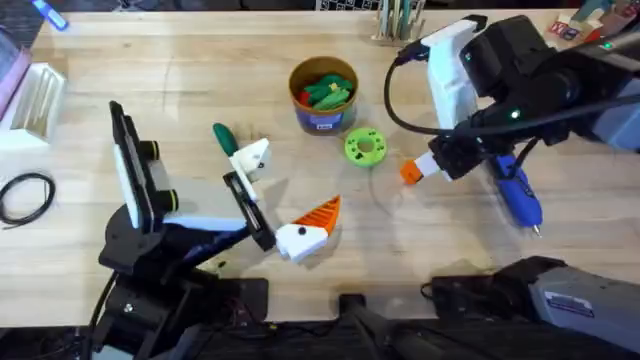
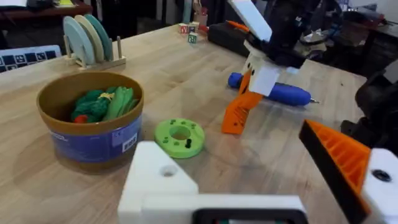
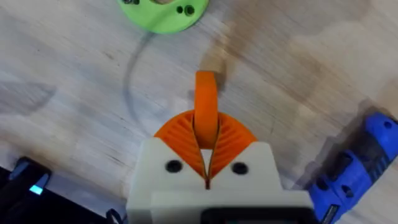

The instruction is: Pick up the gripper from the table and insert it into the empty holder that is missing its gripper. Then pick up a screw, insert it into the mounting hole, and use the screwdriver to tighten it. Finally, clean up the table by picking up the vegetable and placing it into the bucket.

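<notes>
My right gripper (image 1: pixel 418 169) (image 3: pixel 206 124) is shut on the orange ribbed gripper (image 3: pixel 206 102) (image 2: pixel 239 112), whose tip rests on or just above the table between the green disc and the screwdriver. The blue screwdriver (image 1: pixel 517 190) (image 2: pixel 273 93) lies flat just beyond it. My left gripper (image 1: pixel 285 192) (image 2: pixel 239 155) stands open. One side is the bare white holder (image 1: pixel 256 157) (image 2: pixel 163 177); the other carries an orange pad (image 1: pixel 320 213) (image 2: pixel 341 155). A dark green vegetable (image 1: pixel 222 134) lies by the holder. The bucket (image 1: pixel 322 118) (image 2: pixel 93 140) holds green toy food.
A bright green disc (image 1: pixel 363 147) (image 2: pixel 180 137) (image 3: pixel 163 9) with small dark holes sits between the bucket and the right gripper. A white rack (image 1: pixel 35 100) and a black cable loop (image 1: pixel 25 195) are at far left. A plate rack (image 2: pixel 93 40) stands behind the bucket.
</notes>
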Controlling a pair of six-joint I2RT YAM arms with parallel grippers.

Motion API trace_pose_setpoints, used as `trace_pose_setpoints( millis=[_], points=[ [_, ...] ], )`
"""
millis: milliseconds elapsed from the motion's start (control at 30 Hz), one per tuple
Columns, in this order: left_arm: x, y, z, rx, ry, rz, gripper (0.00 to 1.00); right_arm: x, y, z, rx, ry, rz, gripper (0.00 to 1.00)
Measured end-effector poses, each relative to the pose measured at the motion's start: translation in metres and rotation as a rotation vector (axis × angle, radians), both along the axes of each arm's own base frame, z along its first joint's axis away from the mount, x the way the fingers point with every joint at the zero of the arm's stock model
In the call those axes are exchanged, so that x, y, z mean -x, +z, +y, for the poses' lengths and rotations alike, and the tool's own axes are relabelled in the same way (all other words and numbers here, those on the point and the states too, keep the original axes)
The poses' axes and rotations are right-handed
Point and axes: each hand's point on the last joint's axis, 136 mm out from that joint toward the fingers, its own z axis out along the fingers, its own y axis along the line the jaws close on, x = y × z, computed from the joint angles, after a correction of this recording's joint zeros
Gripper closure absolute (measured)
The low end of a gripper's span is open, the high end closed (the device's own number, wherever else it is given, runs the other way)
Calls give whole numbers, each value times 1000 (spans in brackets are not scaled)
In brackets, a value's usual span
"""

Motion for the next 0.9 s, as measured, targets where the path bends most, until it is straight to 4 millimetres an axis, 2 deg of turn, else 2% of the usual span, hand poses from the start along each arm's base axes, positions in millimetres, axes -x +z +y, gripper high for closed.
trace_pose_setpoints(
  millis=[67, 133, 233, 300, 367, 467, 500, 667, 900],
  points=[
    [0, 0, 0, 0, 0, 0, 13, -3, 4, 2, -10, -2, -10, 989],
    [0, 0, 0, 0, 0, 0, 14, -9, 15, 13, -73, 1, -40, 990],
    [0, 0, 0, 0, 0, 0, 14, -21, 45, 50, -298, 28, -111, 991],
    [0, 0, 0, 1, 0, 0, 14, -22, 69, 76, -472, 52, -123, 991],
    [0, 0, 0, 0, 0, 0, 14, -17, 87, 96, -615, 65, -87, 992],
    [0, 0, 0, 1, 0, 2, 15, -8, 98, 114, -755, 61, 9, 992],
    [0, 0, 0, 1, 0, 2, 14, -10, 103, 130, -868, 44, 102, 992],
    [0, 0, 0, 2, 0, 3, 13, -15, 106, 153, -1054, 41, 294, 992],
    [0, 0, 0, 2, 0, 3, 13, -10, 88, 166, -1139, -46, 602, 992]
  ],
)
